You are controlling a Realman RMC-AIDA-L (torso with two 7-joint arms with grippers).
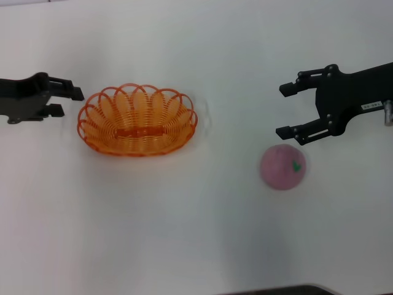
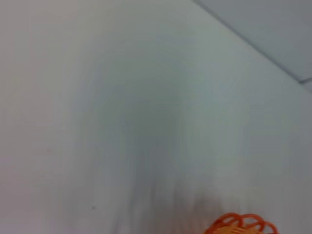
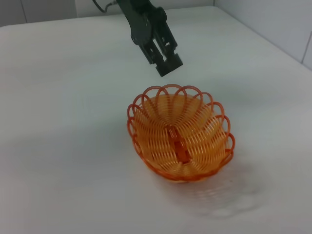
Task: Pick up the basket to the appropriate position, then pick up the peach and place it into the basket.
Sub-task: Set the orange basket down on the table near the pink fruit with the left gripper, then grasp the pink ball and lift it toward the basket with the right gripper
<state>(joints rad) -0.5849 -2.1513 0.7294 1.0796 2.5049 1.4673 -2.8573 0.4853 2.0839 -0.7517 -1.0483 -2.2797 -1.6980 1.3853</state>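
Note:
The orange wire basket [image 1: 138, 121] sits upright on the white table, left of centre. It also shows in the right wrist view [image 3: 180, 139], and its rim shows in the left wrist view [image 2: 241, 225]. My left gripper [image 1: 72, 103] is open and empty just beside the basket's left rim, not touching it. It also shows in the right wrist view [image 3: 165, 58], beyond the basket. The pale-pink peach [image 1: 282, 167] with a green leaf mark lies on the table at the right. My right gripper [image 1: 284, 110] is wide open and empty, just behind the peach.
The white table [image 1: 196, 233] stretches all around. A table edge with a grey wall behind it shows in the left wrist view [image 2: 253, 44]. A dark edge [image 1: 288, 290] shows at the bottom of the head view.

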